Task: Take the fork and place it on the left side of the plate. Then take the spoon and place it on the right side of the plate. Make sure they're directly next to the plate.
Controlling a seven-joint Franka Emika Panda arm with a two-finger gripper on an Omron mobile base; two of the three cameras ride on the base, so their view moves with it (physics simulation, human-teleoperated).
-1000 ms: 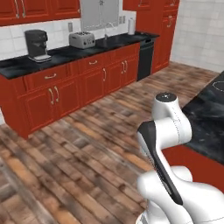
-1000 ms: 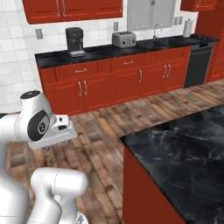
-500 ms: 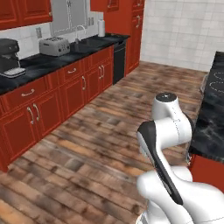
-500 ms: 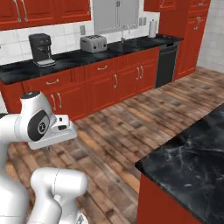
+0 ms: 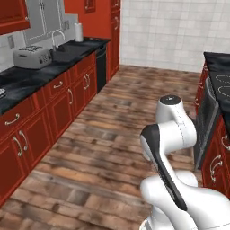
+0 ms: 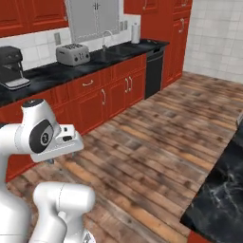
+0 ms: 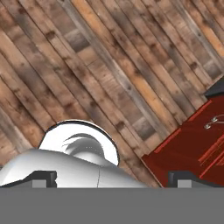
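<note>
The claw [image 7: 113, 178] hangs open, its two dark fingertips [image 7: 43, 177] spread as wide as they go, and it grips nothing. It points down at the wooden floor [image 7: 109, 65], with the corner of a red cabinet [image 7: 192, 144] just beside it.

You have the arm [image 5: 173, 134] folded close over its base in the middle of the kitchen. That looks like a carrying posture rather than a reaching one: tucked in, it keeps clear of the cabinet fronts on both sides.

Along the left wall runs a long black worktop [image 5: 40, 76]. A toaster [image 5: 31, 57] stands near its back edge, a tap [image 5: 57, 38] rises over the sink further along, and a paper roll [image 5: 79, 32] stands at the far end. A coffee machine [image 6: 12, 66] sits at the near end.

To your right, the edge of a second worktop [image 6: 223, 190] in black marble lies close to the base.

Where the fork, the spoon and the plate lie you cannot tell from here. The stretch of long worktop that you can see carries only appliances, so the marble worktop on the right is the likelier place to look.

The task seems to be at its very start, with neither piece of cutlery picked up. Your next move probably calls for bringing the base square to whichever worktop holds the plate, then unfolding the arm over its edge.
</note>
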